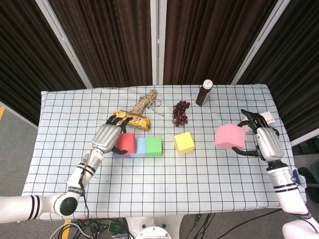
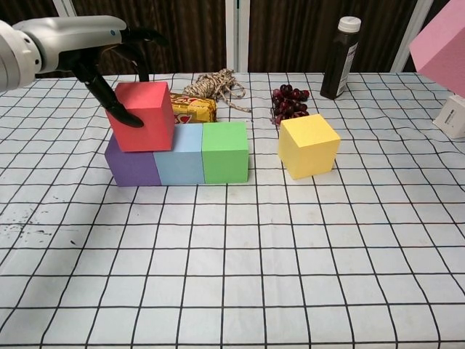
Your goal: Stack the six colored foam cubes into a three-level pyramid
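The left hand gripped the red foam cube, fingers curled around its sides, above the seam of the purple foam cube and light blue foam cube; the green foam cube touched the blue one at 3 o'clock. Behind lay a gold-wrapped snack bar, its print unreadable, coiled twine, dark red grapes and a white-capped dark bottle. The yellow foam cube sat apart. The right hand held the pink foam cube aloft, fingers wrapped around it, near a small white box. A black-gridded white tablecloth covered the table before dark curtains.
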{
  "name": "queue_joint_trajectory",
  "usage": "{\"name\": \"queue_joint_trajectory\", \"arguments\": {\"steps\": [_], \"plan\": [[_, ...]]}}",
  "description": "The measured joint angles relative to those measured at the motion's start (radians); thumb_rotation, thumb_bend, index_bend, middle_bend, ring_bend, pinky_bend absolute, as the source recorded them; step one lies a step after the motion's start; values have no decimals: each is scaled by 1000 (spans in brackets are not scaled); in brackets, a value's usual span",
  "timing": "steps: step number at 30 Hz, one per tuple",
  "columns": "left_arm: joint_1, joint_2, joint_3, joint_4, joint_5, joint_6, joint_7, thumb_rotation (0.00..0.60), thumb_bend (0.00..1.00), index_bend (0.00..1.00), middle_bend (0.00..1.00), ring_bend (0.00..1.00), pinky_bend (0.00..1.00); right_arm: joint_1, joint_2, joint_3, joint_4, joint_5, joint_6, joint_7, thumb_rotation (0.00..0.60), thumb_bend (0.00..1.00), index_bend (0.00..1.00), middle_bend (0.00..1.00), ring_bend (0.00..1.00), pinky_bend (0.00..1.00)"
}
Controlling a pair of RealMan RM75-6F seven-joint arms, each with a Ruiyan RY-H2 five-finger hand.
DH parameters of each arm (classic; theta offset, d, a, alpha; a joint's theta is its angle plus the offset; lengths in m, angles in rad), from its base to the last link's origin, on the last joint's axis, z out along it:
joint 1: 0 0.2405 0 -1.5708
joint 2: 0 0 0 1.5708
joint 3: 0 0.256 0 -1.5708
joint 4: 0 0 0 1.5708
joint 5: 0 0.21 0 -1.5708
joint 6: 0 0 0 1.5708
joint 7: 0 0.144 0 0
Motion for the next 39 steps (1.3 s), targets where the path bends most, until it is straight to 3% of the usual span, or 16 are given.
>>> {"name": "queue_joint_trajectory", "arguments": {"steps": [39], "plan": [[-18,-18,3,32,-18,0,-23,600,54,62,478,112,0,0,-10,-2,23,10,-22,18,600,76,0,441,67,0]]}}
